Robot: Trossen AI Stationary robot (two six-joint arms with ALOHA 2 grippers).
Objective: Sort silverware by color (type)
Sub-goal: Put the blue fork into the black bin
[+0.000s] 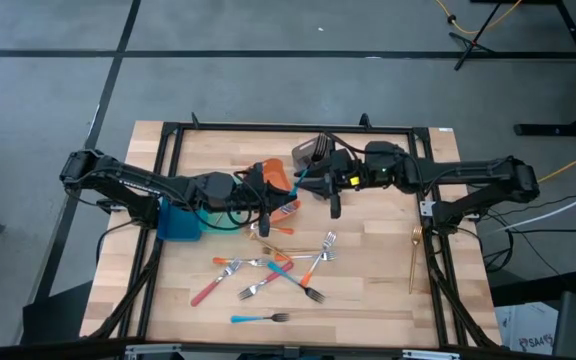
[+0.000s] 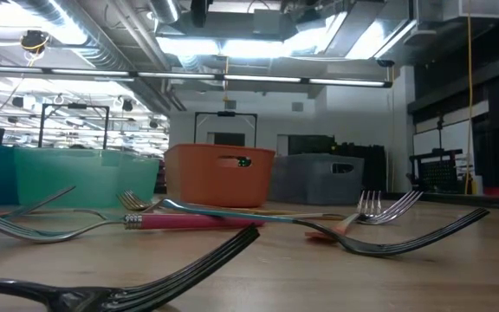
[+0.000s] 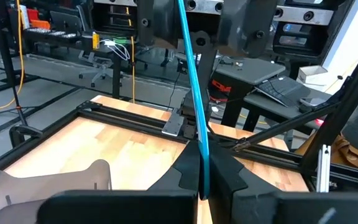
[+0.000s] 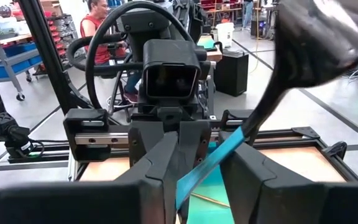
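Fork, blue handle (image 3: 194, 93), upright between hands; left hand (image 3: 205, 180) clamped on it, right hand (image 4: 194, 174) part-open around it

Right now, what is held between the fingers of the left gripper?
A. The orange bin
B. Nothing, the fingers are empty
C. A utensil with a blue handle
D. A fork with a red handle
C: in the left wrist view the left gripper is shut on the blue-handled utensil, whose slim blue handle rises from between its fingers.
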